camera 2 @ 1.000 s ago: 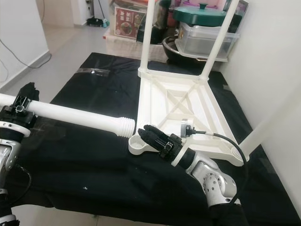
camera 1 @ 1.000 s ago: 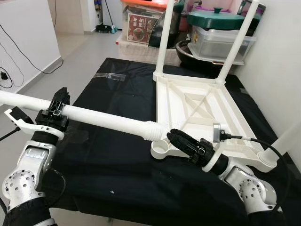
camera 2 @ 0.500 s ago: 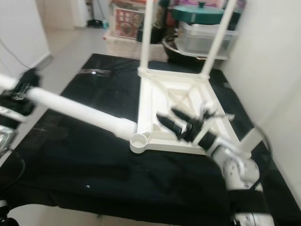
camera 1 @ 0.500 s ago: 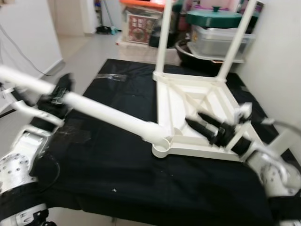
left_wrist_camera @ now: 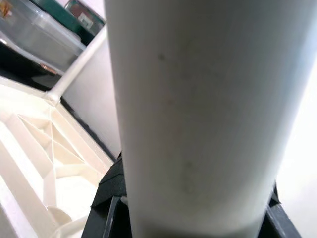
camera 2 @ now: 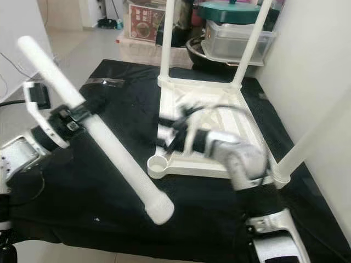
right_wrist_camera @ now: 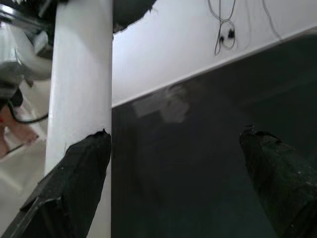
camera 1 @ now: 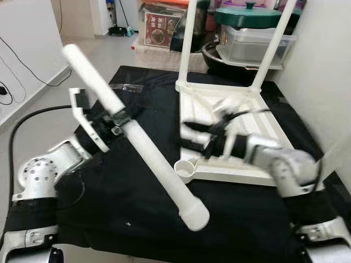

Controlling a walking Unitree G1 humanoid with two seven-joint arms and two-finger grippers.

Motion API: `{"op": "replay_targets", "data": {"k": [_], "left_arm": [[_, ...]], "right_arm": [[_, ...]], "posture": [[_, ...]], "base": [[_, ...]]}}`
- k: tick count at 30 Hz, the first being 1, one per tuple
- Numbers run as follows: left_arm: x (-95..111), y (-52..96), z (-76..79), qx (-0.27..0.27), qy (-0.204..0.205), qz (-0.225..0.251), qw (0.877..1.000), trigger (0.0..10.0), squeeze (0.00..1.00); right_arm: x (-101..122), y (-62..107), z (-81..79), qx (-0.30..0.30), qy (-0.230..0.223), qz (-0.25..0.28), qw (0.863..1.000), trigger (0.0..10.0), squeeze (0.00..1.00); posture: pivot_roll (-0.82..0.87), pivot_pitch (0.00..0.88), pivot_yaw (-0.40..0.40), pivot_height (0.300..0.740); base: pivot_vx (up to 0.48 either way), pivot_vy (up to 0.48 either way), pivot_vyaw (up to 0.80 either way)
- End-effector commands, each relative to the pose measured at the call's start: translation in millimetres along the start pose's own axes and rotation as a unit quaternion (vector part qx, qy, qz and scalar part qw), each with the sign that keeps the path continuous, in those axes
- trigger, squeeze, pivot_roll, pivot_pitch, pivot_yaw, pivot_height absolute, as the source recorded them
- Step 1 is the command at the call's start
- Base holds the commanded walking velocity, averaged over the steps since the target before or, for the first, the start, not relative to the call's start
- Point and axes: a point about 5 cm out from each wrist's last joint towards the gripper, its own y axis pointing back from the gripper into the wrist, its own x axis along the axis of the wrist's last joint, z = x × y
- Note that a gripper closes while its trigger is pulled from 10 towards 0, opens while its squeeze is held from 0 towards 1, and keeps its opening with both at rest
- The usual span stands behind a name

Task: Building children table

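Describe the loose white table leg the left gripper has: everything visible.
The long white plastic tube leg is smooth, round and matte, with a slightly wider collar at its near lower end. It slants in the air, its far end raised toward the robot's left, its near end low over the black cloth, short of the empty round corner socket of the upturned white table frame. The left gripper clamps it above the middle.

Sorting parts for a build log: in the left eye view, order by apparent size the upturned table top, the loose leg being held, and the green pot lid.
1. Upturned table top
2. Loose leg, though nearness to the camera enlarges it
3. Green pot lid
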Motion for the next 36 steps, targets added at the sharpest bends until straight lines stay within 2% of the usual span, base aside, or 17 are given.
{"op": "replay_targets", "data": {"k": [1,6,8,17,20,24,26,31,36], "left_arm": [[1.4,-2.9,1.1,-0.011,-0.014,-0.017,1.000,10.0,0.00],[-0.2,-4.5,-1.0,-0.017,-0.021,-0.036,0.999,10.0,0.00],[-3.1,-5.3,-1.8,-0.028,-0.019,-0.053,0.998,10.0,0.00],[-12.0,-5.2,-1.8,-0.044,-0.020,-0.078,0.996,10.0,0.00],[-12.7,-3.8,-3.2,-0.042,-0.023,-0.081,0.996,10.0,0.00],[-12.1,-4.1,-6.3,-0.040,-0.032,-0.086,0.995,10.0,0.00],[-12.1,-4.1,-6.3,-0.040,-0.032,-0.086,0.995,10.0,0.00],[-13.6,-18.2,-11.5,-0.044,-0.047,-0.087,0.994,10.0,0.00],[-15.1,-30.4,-10.8,-0.055,-0.046,-0.078,0.994,10.0,0.00]], "right_arm": [[3.1,-4.1,-5.6,0.011,0.001,-0.021,1.000,10.0,0.00],[7.5,-8.7,-9.0,0.018,-0.023,-0.036,0.999,10.0,0.00],[15.7,-10.0,-14.7,0.032,-0.034,-0.042,0.998,10.0,0.00],[18.6,-4.5,-14.2,0.036,-0.033,-0.060,0.997,10.0,0.00],[19.0,-2.7,-17.9,0.047,-0.031,-0.061,0.997,10.0,0.00],[18.7,-3.1,-30.5,0.078,-0.031,-0.064,0.994,10.0,0.00],[18.7,-3.1,-30.5,0.078,-0.031,-0.064,0.994,10.0,0.00],[4.7,-17.3,-55.1,0.127,-0.058,-0.080,0.987,10.0,0.00],[-9.8,-28.5,-56.5,0.112,-0.069,-0.094,0.987,10.0,0.00]], "posture": [[0.04,0.000,-0.065,0.740],[0.04,0.000,-0.066,0.740],[0.03,0.000,-0.064,0.740],[0.02,0.000,-0.065,0.740],[0.02,0.000,-0.067,0.740],[0.02,0.000,-0.066,0.740],[0.02,0.000,-0.066,0.740],[0.01,0.000,-0.063,0.740],[0.01,0.000,-0.060,0.740]], "base": [[0.000,0.000,0.00],[0.000,0.000,0.00],[0.000,0.000,0.00],[0.000,0.000,0.00],[0.000,0.000,0.00],[0.000,0.000,0.00],[0.000,0.000,0.00],[0.000,0.000,0.00],[0.000,0.000,0.00]]}}
